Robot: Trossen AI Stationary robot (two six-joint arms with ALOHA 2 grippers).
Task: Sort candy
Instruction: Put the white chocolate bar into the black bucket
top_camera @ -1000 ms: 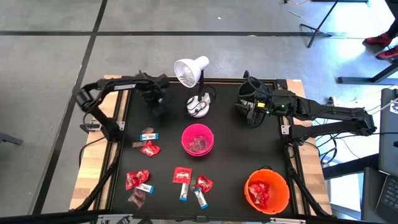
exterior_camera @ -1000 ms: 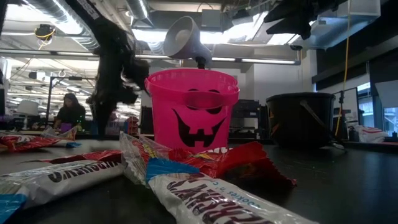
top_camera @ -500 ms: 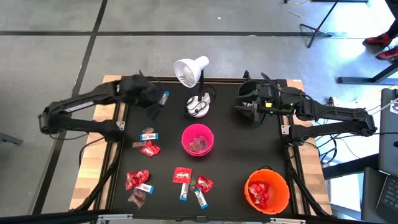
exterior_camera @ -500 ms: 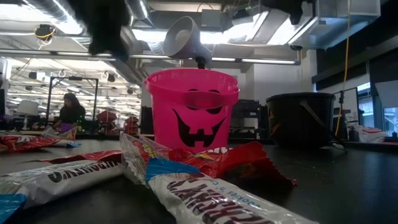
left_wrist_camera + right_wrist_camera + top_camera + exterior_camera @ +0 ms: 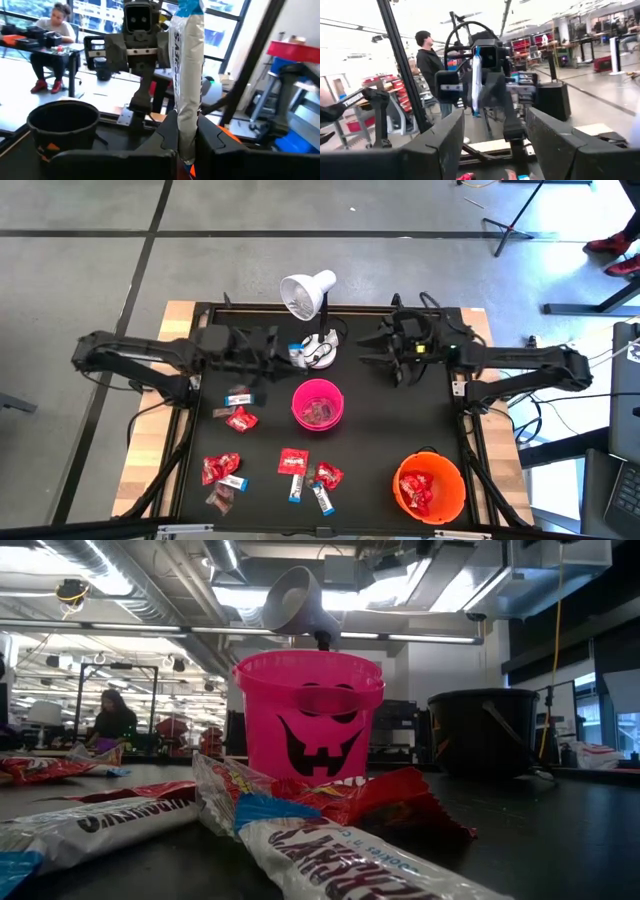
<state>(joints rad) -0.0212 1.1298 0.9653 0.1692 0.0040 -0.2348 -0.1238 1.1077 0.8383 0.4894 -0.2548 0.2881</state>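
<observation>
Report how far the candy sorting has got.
Done: dark candies lie in the pink bowl and red packets in the orange bowl. In hand: the left gripper is shut on a white-and-blue bar near the lamp; the right gripper is open, empty. Left: loose candy on the table.

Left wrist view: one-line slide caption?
Left tool shut on a white-and-blue candy bar, facing the right arm.

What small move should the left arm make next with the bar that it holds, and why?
Probably carry it on toward the open right gripper for a handover. The left gripper is shut on a white-and-blue bar, held upright above the table near the lamp base, and the right gripper faces it across the gap.
</observation>
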